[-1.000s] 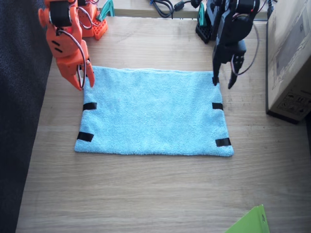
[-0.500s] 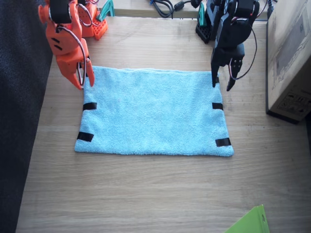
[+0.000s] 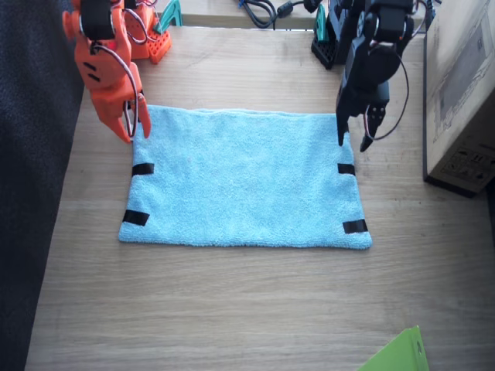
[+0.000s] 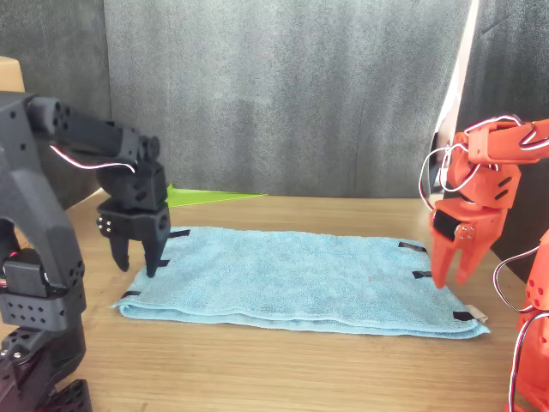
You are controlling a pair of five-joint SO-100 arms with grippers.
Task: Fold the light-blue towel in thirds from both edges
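The light-blue towel (image 3: 244, 179) is spread flat in the middle of the counter (image 3: 232, 309), its two short edges marked with black tape strips (image 3: 355, 226). Bare wood is seen in front of it, though a cardboard box (image 3: 460, 93) stands near the left arm's side. The left gripper (image 3: 352, 143) (black) is held over one far corner, jaws apart and empty. The right gripper (image 3: 133, 133) (orange) is poised over the other far corner, jaws slightly parted, nothing held.

Green sheet (image 3: 396, 354) (corner only) cropped.
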